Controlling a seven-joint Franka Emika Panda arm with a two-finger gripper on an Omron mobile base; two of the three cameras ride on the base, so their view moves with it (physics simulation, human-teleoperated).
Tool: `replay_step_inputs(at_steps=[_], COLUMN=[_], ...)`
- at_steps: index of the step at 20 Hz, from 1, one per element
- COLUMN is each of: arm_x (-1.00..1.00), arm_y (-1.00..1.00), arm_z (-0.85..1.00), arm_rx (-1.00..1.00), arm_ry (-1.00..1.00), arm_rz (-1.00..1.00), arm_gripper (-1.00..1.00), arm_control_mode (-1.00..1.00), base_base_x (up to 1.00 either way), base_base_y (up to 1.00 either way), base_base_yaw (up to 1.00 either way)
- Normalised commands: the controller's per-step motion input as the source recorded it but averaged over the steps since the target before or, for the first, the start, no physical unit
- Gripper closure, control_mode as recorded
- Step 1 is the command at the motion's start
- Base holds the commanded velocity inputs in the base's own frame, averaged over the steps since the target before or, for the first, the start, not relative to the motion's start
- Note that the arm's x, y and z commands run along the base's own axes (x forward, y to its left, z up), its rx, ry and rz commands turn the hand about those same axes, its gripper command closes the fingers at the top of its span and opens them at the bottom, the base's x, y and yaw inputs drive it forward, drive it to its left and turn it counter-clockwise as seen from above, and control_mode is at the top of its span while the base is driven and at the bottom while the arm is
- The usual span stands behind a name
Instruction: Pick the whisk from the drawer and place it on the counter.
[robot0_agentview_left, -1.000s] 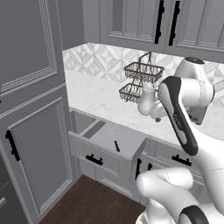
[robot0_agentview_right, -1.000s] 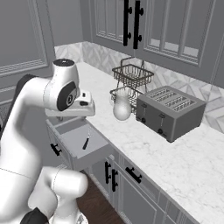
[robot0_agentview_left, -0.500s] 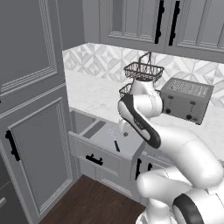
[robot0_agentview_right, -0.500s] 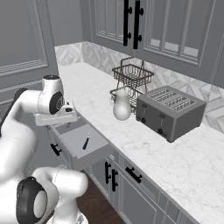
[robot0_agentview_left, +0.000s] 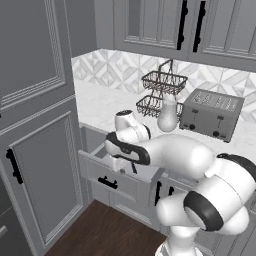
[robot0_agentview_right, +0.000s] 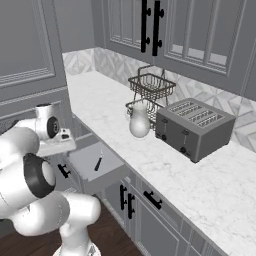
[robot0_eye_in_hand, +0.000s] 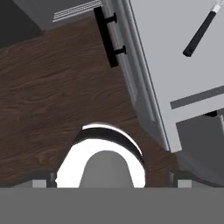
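counter (robot0_agentview_right: 165, 165): long white-grey marbled worktop running along the patterned tile wall (robot0_agentview_left: 120, 70), under the grey upper cabinets (robot0_agentview_right: 165, 30) with black bar handles.
tall cabinet (robot0_agentview_left: 35, 150): grey panelled doors at the left end of the counter, just beside the open drawer.
floor (robot0_eye_in_hand: 52, 83): dark wood boards, seen from above in the hand view.
drawer (robot0_agentview_right: 112, 167): pulled out from under the counter edge, a shallow grey box with a flat bare bottom; its front panel carries a black bar handle (robot0_agentview_left: 107, 183) (also seen from above at (robot0_eye_in_hand: 106, 37)).
arm: white, bent low over the drawer in the left base view, its wrist above the drawer's left part.
toaster (robot0_agentview_right: 192, 127): dark grey, four long slots on top, standing on the counter to the right of the basket; no readable brand or writing on it.
wire basket (robot0_agentview_right: 150, 90): black two-tier rack on the counter against the tile wall.
jug (robot0_agentview_right: 139, 122): pale rounded vessel in front of the basket, close beside the toaster.
whisk (robot0_agentview_right: 98, 161): lying flat on the drawer bottom, well apart from the walls; long axis runs diagonally, black handle end toward the drawer front, silvery head toward the counter (in the hand view it shows at (robot0_eye_in_hand: 200, 31), handle end lower left, head toward the upper right corner).
hand (robot0_agentview_left: 121, 161): above the drawer, not touching the whisk; whether the fingers stand wide or narrow, I cannot tell.
writing: none legible anywhere.
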Motion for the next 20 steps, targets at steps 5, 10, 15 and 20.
replay_step_inputs(at_steps=[5,10,15,20], arm_x=[0.31,0.39,0.55,0.59], arm_y=[0.00,-0.01,-0.03,-0.05], arm_z=[-0.64,-0.33,-0.28,-0.22], arm_rx=[0.01,0.01,0.00,0.00], arm_ry=[-0.12,-0.07,-0.01,0.00], arm_rz=[0.00,0.00,0.00,0.00], arm_gripper=[-1.00,-1.00,-1.00,-1.00], arm_control_mode=[-1.00,-1.00,-1.00,-1.00], base_base_x=[0.00,0.00,0.00,0.00], base_base_y=[0.00,0.00,0.00,0.00], base_base_yaw=[0.00,0.00,0.00,0.00])
